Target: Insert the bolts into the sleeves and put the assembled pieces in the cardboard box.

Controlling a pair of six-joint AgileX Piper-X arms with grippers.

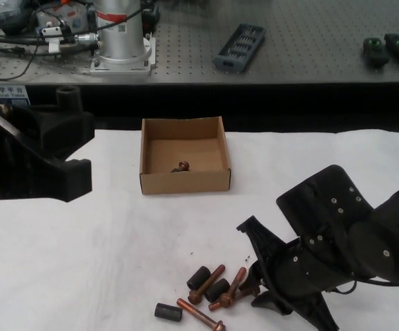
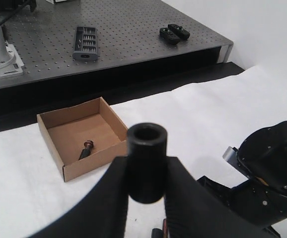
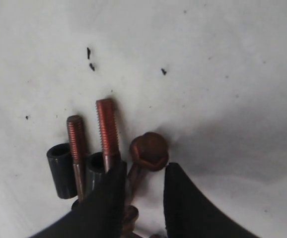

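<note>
Nearest, right of the middle of the tabletop (image 1: 82, 276), the right tool (image 3: 144, 171) is down over the loose pile. Its fingers are apart, with a bolt (image 3: 147, 151) lying between them and nothing gripped yet. The bolt's head points toward the wrist. Its shank runs into the gap, closer to one finger than the other, and its threaded end sticks out to the left, clear of the tool.

Two other bolts (image 3: 106, 129) and the loose sleeves (image 3: 61, 168) lie just to the left, touching one another, and that same finger sits right against them. I judge the step in hand to be picking this bolt. It would go best if the tool shifted a little left first, so the shank sits mid-gap and the closing finger does not drag a neighbour along. A squeeze on the plain shank rather than the head should keep the bolt from pivoting.

Farther back on the left, the left tool (image 2: 147, 176) is clamped on a black sleeve (image 2: 147, 144), held above the tabletop with its open bore in plain sight. Insertion will likely need the bolt's axis lined up with that bore before pushing, with the sleeve kept steady.

Farthest, near the middle, the cardboard box (image 1: 186, 183) stands open with one assembled piece (image 1: 181, 167) lying on its floor.
</note>
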